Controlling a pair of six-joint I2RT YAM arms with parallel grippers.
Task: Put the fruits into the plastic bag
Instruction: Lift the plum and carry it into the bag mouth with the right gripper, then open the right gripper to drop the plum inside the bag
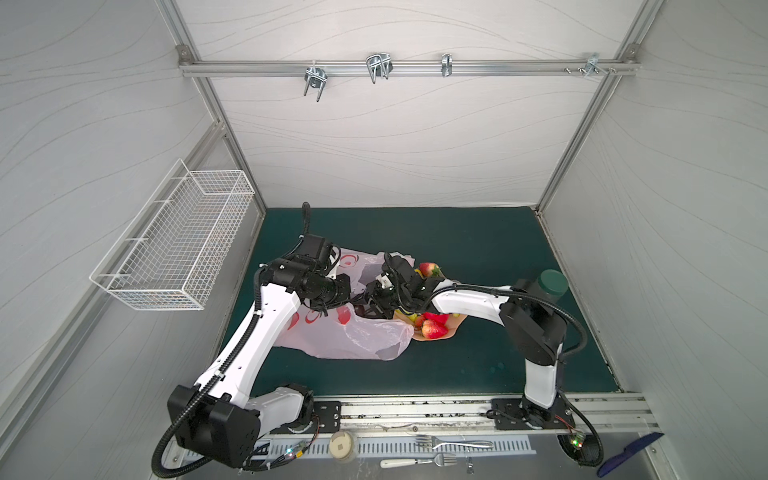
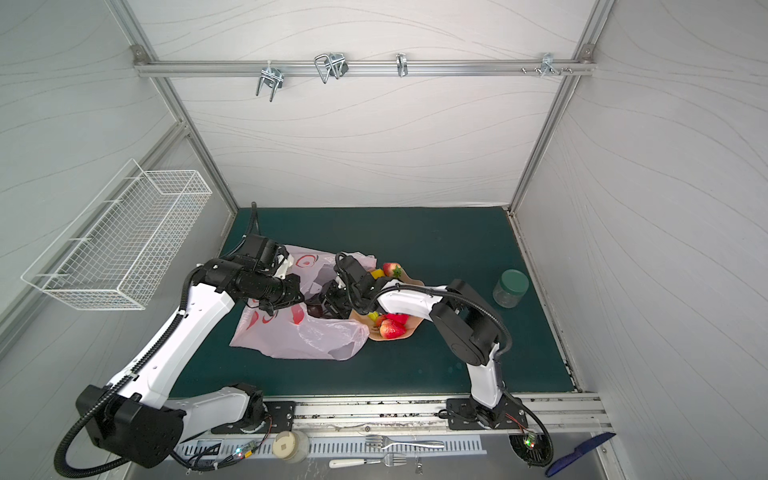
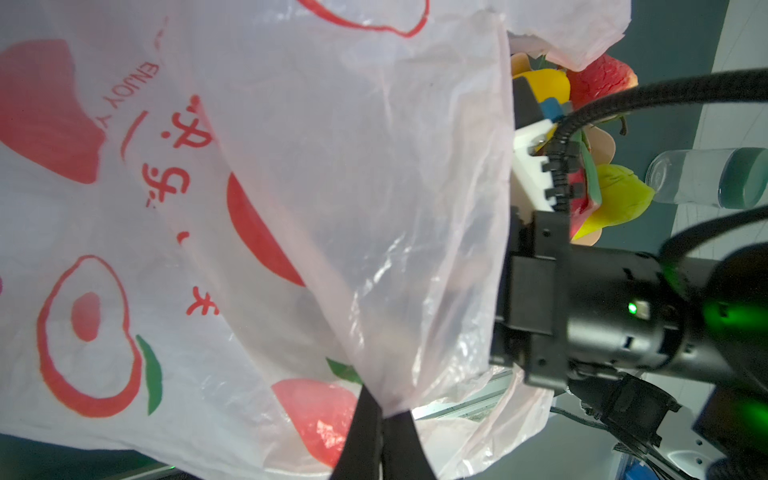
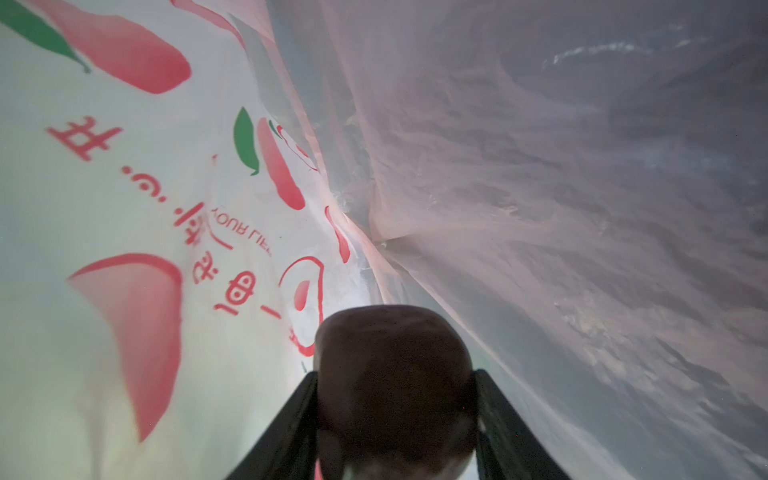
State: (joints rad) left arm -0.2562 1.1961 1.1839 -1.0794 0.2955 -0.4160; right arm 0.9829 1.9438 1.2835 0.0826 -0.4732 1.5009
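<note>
Your right fingers (image 4: 291, 428) grip the dark purple round fruit (image 4: 395, 399) inside the translucent pink plastic bag (image 3: 291, 208); left fingers (image 3: 359, 436) pinch its film.

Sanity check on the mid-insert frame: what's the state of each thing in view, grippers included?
plastic bag: on mat, mouth held open
left gripper: shut on bag edge
dark purple fruit: inside bag, gripped, not yet released
right gripper: shut on that fruit
bowl: holds strawberries, yellow fruit
jar: upright, lid on

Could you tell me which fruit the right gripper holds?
The dark purple round fruit, inside the plastic bag; the strawberries lie outside, in the bowl.
</note>
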